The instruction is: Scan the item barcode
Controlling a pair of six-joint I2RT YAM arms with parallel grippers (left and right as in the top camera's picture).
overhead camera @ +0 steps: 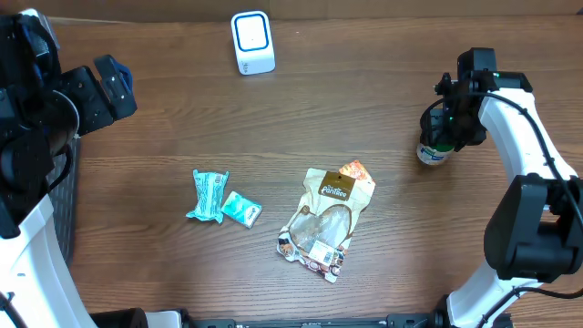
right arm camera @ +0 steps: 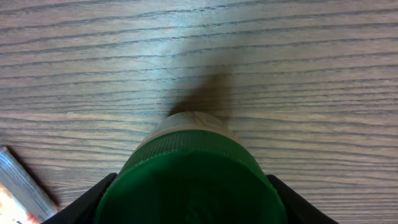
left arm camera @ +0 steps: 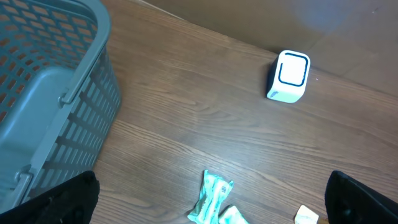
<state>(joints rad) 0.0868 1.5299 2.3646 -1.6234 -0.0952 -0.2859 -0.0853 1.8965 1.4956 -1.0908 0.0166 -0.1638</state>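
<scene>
From above, the wooden counter [overhead camera: 364,91] carries a white scanner [overhead camera: 251,42] near its far edge, well apart from everything else. Toward the right side a small bottle [overhead camera: 433,153] with a green cap stands upright on the counter, and the right tool [overhead camera: 444,128] sits straight over it. The left tool [overhead camera: 117,84] hangs above the left side with its jaws spread wide and nothing between them. In the middle lie two teal packets [overhead camera: 221,200], just beside one another, and to their right a larger snack pouch [overhead camera: 326,223] lying flat. A grey basket [overhead camera: 66,205] shows at the left edge. In the left wrist view the basket fills the left side, the scanner stands upright at the upper right, and both teal packets show at the bottom edge; the dark fingers [left arm camera: 62,202] appear in both bottom corners, far apart, holding nothing. In the right wrist view the green cap [right arm camera: 189,180] fills the lower middle, with a finger [right arm camera: 93,202] pressed against each side of it: the right tool is clamped on the bottle, and wood grain runs across the counter behind.
</scene>
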